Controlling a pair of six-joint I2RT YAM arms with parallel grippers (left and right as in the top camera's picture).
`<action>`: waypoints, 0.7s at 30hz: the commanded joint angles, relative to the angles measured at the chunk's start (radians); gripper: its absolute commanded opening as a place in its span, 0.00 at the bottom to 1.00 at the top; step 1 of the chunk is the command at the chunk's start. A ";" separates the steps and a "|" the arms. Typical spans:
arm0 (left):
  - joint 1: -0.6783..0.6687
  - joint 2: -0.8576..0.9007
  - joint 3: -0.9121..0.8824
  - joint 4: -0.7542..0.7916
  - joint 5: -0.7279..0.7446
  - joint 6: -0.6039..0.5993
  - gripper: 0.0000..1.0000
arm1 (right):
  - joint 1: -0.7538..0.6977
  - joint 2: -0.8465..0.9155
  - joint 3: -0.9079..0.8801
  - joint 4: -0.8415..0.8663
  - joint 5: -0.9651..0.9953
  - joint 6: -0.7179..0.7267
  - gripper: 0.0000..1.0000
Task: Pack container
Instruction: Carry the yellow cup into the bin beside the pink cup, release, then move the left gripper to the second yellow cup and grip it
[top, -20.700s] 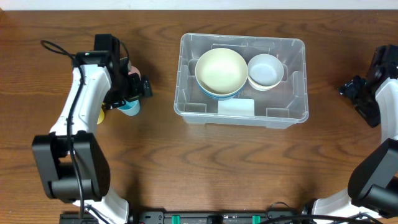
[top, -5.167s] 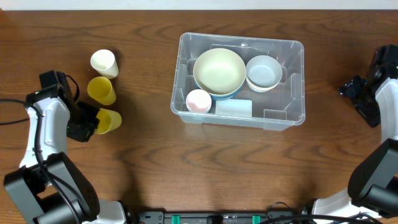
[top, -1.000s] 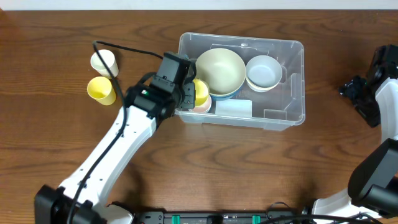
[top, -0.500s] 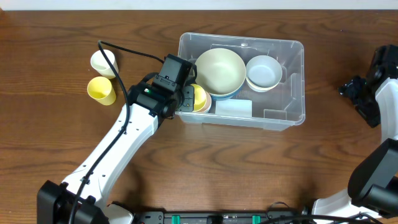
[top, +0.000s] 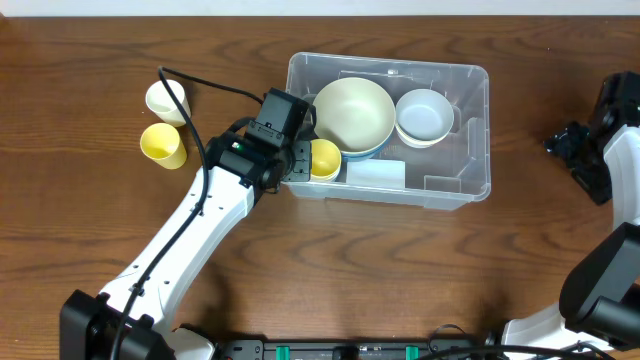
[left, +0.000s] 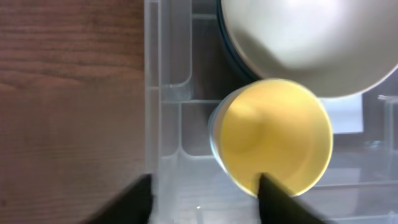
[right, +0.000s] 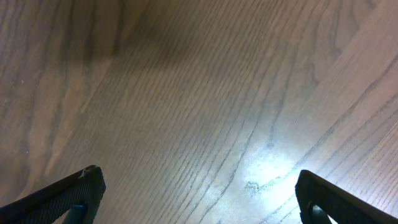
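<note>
Currently the container (top: 478, 150), clear ribbed plastic with rounded corners and a rim lip, sits mid-table, mouth up, its long axis running left to right. Your left gripper (left: 205, 196) hangs over its near-left corner with jaws parted; a smooth yellow cup (left: 273, 134) stands upright there, just beside the round cream bowl (top: 353, 113), one finger overlapping its rim. Your right gripper (right: 199, 199) is spread wide over bare wood grain, well apart from the container. Bare floor shows in the container's near-right corner.
</note>
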 joint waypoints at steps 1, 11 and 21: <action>0.006 -0.002 0.006 0.029 -0.032 -0.003 0.76 | -0.005 0.003 -0.002 -0.001 0.009 0.014 0.99; 0.224 -0.002 0.031 0.071 -0.230 -0.091 0.98 | -0.005 0.003 -0.002 -0.001 0.009 0.014 0.99; 0.608 0.011 0.031 0.067 -0.148 -0.179 0.98 | -0.005 0.003 -0.002 -0.001 0.009 0.014 0.99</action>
